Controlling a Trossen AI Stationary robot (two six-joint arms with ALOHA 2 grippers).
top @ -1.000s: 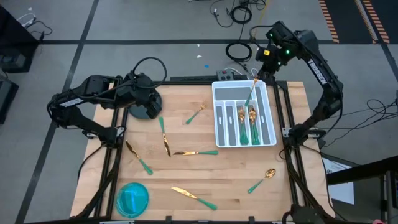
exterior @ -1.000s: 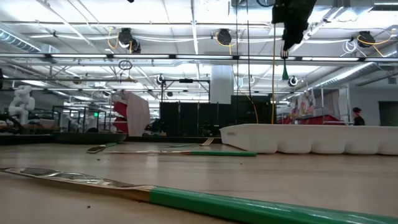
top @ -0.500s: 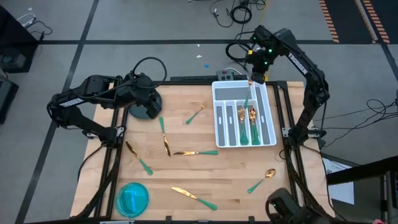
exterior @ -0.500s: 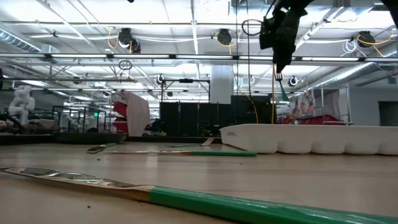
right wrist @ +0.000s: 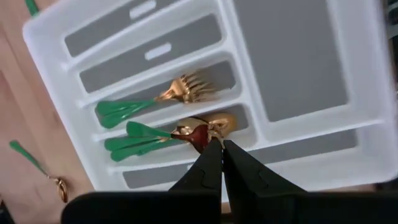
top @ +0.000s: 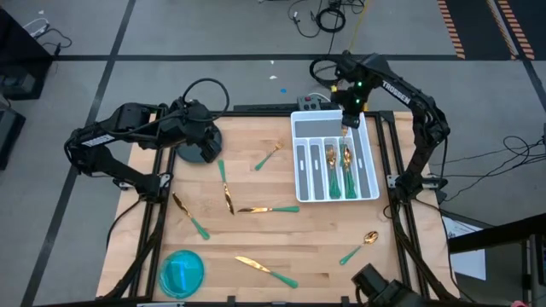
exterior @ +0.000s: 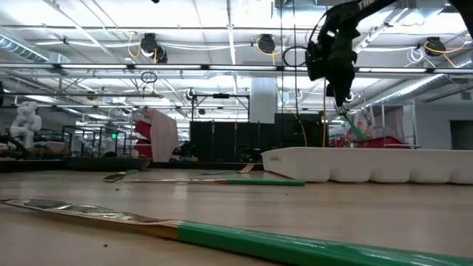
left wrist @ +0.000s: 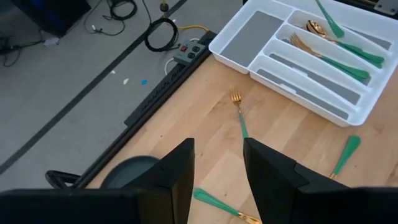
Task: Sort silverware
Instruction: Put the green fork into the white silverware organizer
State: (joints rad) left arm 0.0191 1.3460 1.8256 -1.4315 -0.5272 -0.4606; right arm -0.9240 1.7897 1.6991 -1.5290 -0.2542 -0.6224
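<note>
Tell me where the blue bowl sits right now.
In the high view, the blue bowl sits at the table's near-left corner on the left arm's side, with a green-handled knife lying just to its right.

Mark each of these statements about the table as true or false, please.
1. The right gripper is shut on a green-handled gold piece of silverware above the white slotted plastic tray. True.
2. The left gripper holds a fork. False: its fingers stand open with nothing between them, at the table's far left corner.
3. The round blue translucent dish stands on the left arm's side of the wooden table, apart from the tray. True.
4. The tray is empty. False: gold and green pieces lie in its slots.
5. No silverware is left on the wood. False: several pieces lie there, for example a green-handled knife.
</note>
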